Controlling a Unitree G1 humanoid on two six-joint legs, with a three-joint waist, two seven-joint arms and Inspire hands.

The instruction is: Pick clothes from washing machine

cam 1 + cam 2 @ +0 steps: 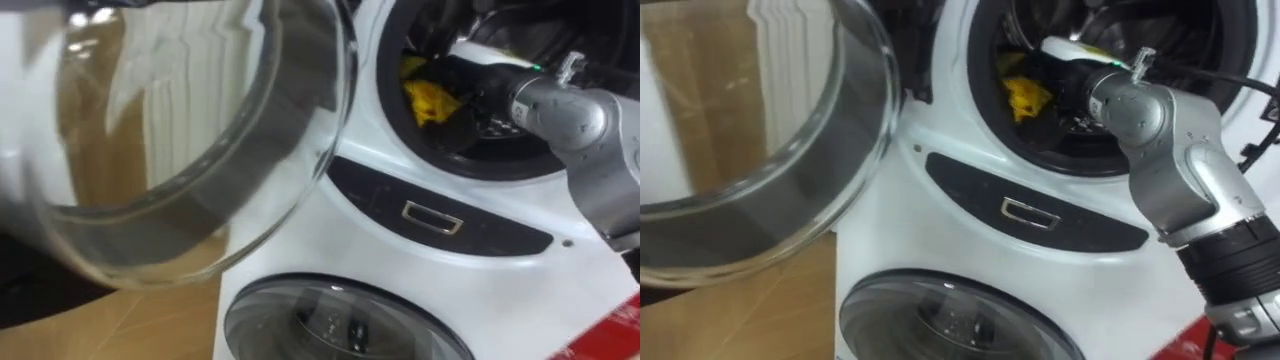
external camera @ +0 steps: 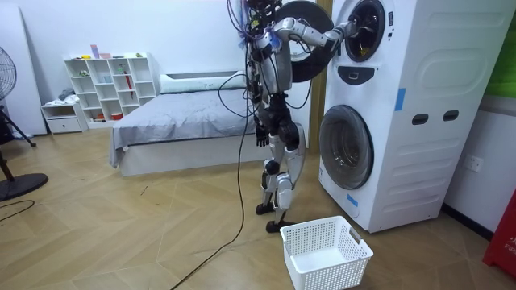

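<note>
The open glass door (image 1: 200, 150) swings out at 9 o'clock from the upper drum of the washing machine (image 2: 403, 121). Inside, a yellow cloth (image 1: 432, 98) lies bunched at the drum's 9 o'clock side, low against the dark rim (image 1: 385, 105). The right hand (image 1: 485, 92) is inside the drum, just at 3 o'clock of the cloth. Whether it is open, closed or clamped on fabric I cannot tell, as it is dark and partly hidden.

To do this well, the hand should probably slide toward 9 o'clock, close firmly on the bunched cloth, then lift clear of the rim before backing out. The forearm sits close to the rim at 5 o'clock, so room is tight there. In the room view, the left hand (image 2: 260, 134) hangs by the hip, too small to judge, and a white basket (image 2: 326, 251) waits on open floor at the robot's feet.
</note>
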